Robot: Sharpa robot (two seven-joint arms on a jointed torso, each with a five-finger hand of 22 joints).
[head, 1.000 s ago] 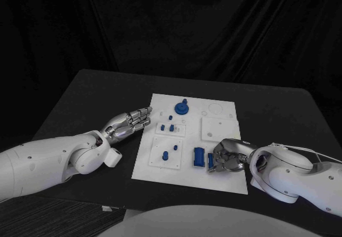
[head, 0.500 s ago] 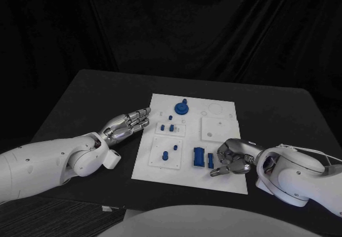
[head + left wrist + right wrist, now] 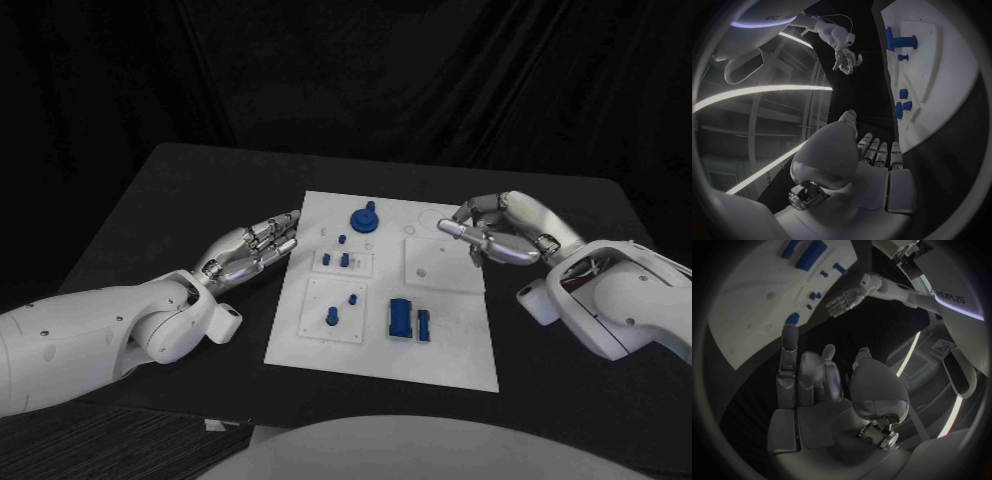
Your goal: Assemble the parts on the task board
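Nearest the robot: two upright blue blocks (image 3: 410, 319), a wide one and a slimmer one side by side on the white task board (image 3: 447, 360), well below the right hand.
Left of those: two blue pegs (image 3: 333, 316) in a raised square tile.
Left hand (image 3: 255, 249): flat, fingers straight and together, holding nothing, hovering just off the board's left edge.
Beside its fingertips: two short blue pegs (image 3: 336, 260) on another tile.
Right hand (image 3: 500, 230): raised over the board's right edge, fingers curled loosely apart, nothing in them.
Farthest: a round blue knobbed part (image 3: 366, 218) between the two hands.
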